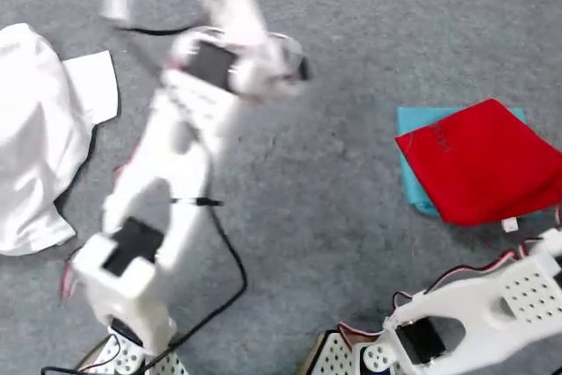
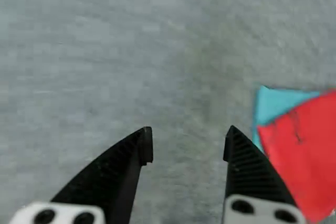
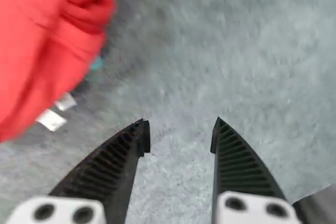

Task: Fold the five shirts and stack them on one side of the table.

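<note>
- Grey felt-covered table point(image 1: 351, 59) stretches wide, with two piles sitting well apart at opposite ends.
- Over on one side, a red folded cotton shirt point(image 1: 483, 160) lies on top of a turquoise folded shirt point(image 1: 413, 118), with just a strip of turquoise peeking out. That's the stack begun, by my reckoning.
- Across the table, a crumpled heap of white shirts point(image 1: 35, 129) waits unfolded; how many are in it, I cannot tell.
- Left gripper point(image 2: 189, 142) hangs above bare felt, jaws parted with nothing between them, the stack off to one side.
- Right gripper point(image 3: 178, 135) is likewise partly open and empty, just beside the red shirt's edge.
- That white cloth looks light, limp and floppy, so it will likely sag and bunch wherever it's lifted. Best bet: pinch a shoulder seam or hem corner, one arm at each, and draw it out flat before any fold
</note>
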Tool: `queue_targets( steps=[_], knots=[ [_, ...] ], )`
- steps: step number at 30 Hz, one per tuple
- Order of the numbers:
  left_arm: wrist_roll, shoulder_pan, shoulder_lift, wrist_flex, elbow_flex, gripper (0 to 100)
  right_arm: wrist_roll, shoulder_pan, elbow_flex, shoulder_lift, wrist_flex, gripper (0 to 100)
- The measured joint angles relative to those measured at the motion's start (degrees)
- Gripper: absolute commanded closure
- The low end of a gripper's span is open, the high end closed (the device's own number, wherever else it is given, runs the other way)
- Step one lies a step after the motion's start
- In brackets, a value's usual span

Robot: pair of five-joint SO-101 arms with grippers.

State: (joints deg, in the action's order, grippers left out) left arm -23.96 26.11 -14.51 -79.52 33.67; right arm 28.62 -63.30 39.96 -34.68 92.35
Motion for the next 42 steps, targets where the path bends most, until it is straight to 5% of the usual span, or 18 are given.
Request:
queue_targets(
  steps=[9, 19, 30, 42],
  knots=[
    [-0.5, 14.3, -25.1, 8.1, 20.0, 77, 0.0, -6.6, 0.0, -2.7, -1.9, 80.3],
    [-6.9, 16.7, -45.6, 8.1, 42.3, 81, 0.0, -6.5, 0.0, -6.1, -1.9, 80.3],
    [-17.3, 17.5, -47.7, 8.1, 43.7, 82, -3.3, -2.4, 0.0, -8.3, -1.9, 80.3],
    [-18.2, 20.7, -53.2, 13.8, 43.7, 82, -3.3, -2.3, 0.0, -8.6, -1.9, 80.3]
  ],
)
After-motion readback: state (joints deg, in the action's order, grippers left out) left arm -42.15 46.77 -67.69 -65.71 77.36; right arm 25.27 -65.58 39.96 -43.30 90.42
